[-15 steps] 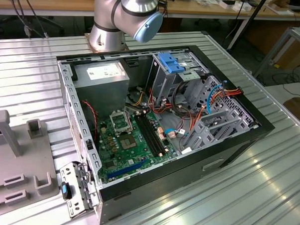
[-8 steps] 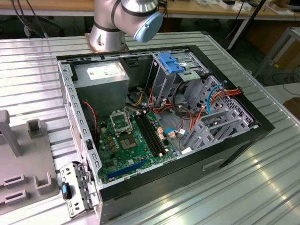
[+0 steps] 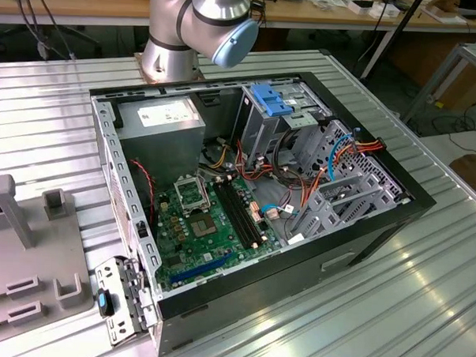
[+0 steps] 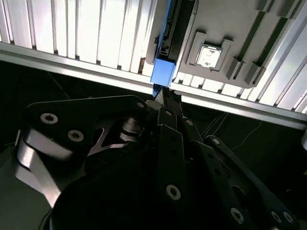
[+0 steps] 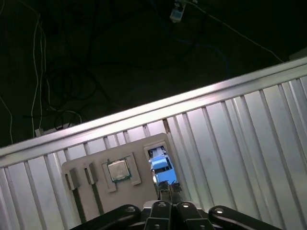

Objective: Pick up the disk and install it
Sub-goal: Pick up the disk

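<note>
The end effector (image 4: 164,98) hangs right over the grey tray (image 4: 240,28) here, and its tip is at the blue end of the disk (image 4: 162,72). I cannot tell whether it has a grip on it or is only touching. The disk (image 5: 160,165) stands on edge in a slot of the tray (image 5: 129,199), blue rail up and dark body running along beside it. Just beside that slot, a square silver processor chip (image 4: 208,55) lies flat in its own pocket, and the chip (image 5: 118,170) shows in both wrist views. In the first wrist view the end effector (image 5: 168,186) comes in low, with the ribbed metal bench (image 5: 230,139) stretching off past the tray and dark floor with loose cables beyond its edge. Over in the exterior view, the open computer case (image 3: 361,247) lies on its side in the middle of the bench (image 3: 390,319), green board and orange and blue wiring exposed. The arm (image 3: 201,27) rises at the far side, and the tray (image 3: 29,248) is at the exterior view's left.
</note>
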You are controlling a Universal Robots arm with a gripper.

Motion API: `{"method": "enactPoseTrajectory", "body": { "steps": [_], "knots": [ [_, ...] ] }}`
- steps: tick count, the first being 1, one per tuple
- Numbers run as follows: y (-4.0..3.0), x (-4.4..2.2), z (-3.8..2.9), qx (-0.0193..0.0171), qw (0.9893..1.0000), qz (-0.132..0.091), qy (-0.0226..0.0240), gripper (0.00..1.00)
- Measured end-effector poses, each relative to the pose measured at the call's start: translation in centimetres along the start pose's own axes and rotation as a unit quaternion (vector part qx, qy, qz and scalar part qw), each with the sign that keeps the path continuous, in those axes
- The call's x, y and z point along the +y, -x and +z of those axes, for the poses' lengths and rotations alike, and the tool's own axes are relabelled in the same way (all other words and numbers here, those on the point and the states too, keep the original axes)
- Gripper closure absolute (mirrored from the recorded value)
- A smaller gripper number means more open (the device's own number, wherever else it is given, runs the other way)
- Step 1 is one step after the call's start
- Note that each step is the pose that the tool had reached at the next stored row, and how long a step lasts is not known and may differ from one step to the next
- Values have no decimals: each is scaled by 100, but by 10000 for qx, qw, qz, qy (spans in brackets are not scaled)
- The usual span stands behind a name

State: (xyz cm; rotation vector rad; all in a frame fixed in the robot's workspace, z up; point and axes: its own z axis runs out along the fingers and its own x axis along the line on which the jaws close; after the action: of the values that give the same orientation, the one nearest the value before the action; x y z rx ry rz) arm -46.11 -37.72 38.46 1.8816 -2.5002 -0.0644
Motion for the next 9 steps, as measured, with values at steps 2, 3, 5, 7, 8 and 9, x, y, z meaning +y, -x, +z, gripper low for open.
{"method": "enactPoseTrajectory", "body": {
  "steps": [2, 3, 5, 7, 8, 9],
  "knots": [
    [0, 0, 6, 28, 9998, -181, -8, 89],
    [0, 0, 9, 41, 9996, -283, -19, 89],
    [0, -1, 14, 58, 9991, -427, -32, 83],
    [0, -1, 19, 77, 9982, -600, -41, 71],
    [0, -1, 25, 92, 9972, -747, -44, 64],
    [-1, -2, 39, 107, 9950, -990, -46, 58]
  ]
}}
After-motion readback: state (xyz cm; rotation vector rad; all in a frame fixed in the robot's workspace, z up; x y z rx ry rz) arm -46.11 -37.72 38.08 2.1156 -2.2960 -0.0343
